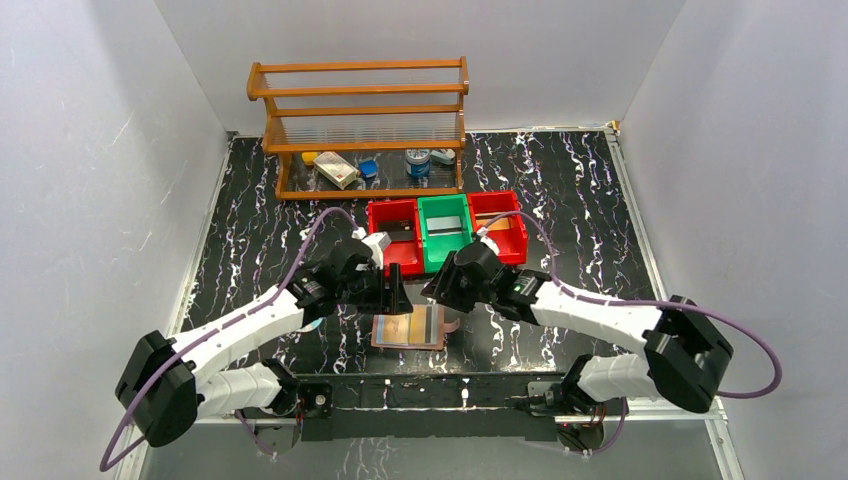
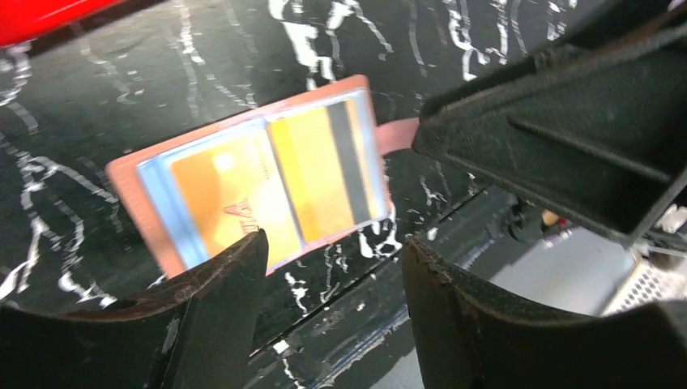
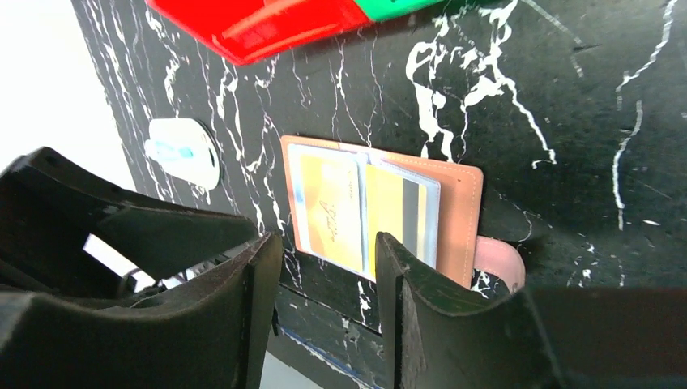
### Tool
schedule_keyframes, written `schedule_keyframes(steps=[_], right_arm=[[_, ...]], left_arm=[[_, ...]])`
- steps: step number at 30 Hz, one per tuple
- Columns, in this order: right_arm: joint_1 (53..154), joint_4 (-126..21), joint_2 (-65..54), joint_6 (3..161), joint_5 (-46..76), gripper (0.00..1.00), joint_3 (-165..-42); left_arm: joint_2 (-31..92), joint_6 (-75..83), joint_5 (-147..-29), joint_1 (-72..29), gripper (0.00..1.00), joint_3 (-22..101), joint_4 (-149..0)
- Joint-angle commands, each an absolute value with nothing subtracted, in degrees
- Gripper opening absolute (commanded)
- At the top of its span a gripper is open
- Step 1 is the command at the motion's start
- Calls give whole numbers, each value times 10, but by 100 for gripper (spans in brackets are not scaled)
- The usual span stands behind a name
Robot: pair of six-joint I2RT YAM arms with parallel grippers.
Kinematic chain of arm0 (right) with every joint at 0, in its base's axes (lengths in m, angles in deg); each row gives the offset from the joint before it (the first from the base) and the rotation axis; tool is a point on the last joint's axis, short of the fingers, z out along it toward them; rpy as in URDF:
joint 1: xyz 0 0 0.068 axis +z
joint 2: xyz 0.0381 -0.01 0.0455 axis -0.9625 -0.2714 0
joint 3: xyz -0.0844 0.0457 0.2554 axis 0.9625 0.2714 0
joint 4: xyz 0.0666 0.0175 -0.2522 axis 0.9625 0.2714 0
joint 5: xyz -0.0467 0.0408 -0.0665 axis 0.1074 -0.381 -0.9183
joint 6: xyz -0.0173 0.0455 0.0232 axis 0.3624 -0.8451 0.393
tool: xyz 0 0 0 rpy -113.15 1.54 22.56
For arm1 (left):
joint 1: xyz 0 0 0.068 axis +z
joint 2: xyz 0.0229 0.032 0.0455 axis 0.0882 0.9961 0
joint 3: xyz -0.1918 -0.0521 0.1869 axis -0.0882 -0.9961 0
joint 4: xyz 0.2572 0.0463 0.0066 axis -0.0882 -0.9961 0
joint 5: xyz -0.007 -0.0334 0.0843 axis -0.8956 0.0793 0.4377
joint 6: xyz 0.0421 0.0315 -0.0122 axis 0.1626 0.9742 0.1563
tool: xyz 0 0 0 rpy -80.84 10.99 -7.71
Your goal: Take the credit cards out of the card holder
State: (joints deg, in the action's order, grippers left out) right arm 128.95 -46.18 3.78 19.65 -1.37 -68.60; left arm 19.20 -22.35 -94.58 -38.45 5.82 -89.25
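The card holder (image 1: 408,328) lies open and flat near the table's front edge, reddish-brown with a snap tab (image 2: 397,134) on its right. Two orange credit cards sit in its clear bluish pockets: one plain (image 2: 231,194), one with a dark stripe (image 2: 324,170). No separate pale blue card shows. The holder also shows in the right wrist view (image 3: 458,219). My left gripper (image 1: 398,300) (image 2: 332,259) is open and empty, just above the holder's far edge. My right gripper (image 1: 432,292) (image 3: 328,243) is open and empty, close beside it over the same edge.
Red (image 1: 394,236), green (image 1: 444,232) and red (image 1: 497,225) bins stand in a row just behind the grippers. A wooden rack (image 1: 360,120) with small items stands at the back. A small white-and-blue object (image 3: 185,150) lies left of the holder.
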Motion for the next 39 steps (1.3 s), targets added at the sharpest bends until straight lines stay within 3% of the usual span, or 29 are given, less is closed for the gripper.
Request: schedule_keyframes(steps=[1,18,39], right_arm=[[1288,-516,0,206,60,53,-691],[1287,-451,-97,215,91,52,-710],[1258,-513,-114,167,143,51,-623]], left_arm=[[168,-246,-851,-384,61,65,-950],[186,-246,-868,-384,66,73,-917],[329,-321,-1047,-383,60,3,-753]])
